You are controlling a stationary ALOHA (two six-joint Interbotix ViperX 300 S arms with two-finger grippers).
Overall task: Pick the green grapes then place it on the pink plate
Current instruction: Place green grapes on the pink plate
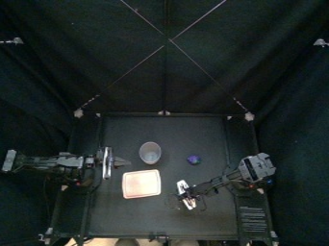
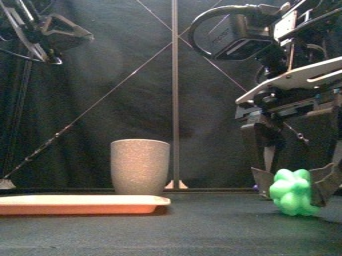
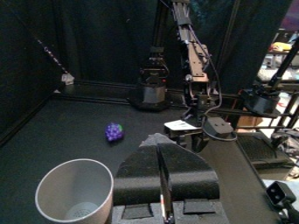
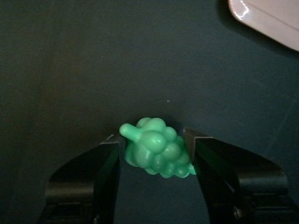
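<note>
The green grapes (image 2: 295, 192) rest on the table at the front right. My right gripper (image 2: 294, 185) is lowered over them, open, one jaw on each side. In the right wrist view the green grapes (image 4: 156, 147) sit between the jaws with only slim gaps, and a corner of the pink plate (image 4: 271, 17) shows beyond them. The pink plate (image 1: 140, 183) lies flat to the left of the right gripper (image 1: 187, 194). My left gripper (image 3: 163, 179) is shut on nothing and rests at the table's left side (image 1: 88, 165).
A tall grey speckled cup (image 1: 150, 151) stands behind the plate, and its rim shows next to the left jaws (image 3: 73, 192). A purple grape toy (image 1: 194, 159) lies behind the right gripper.
</note>
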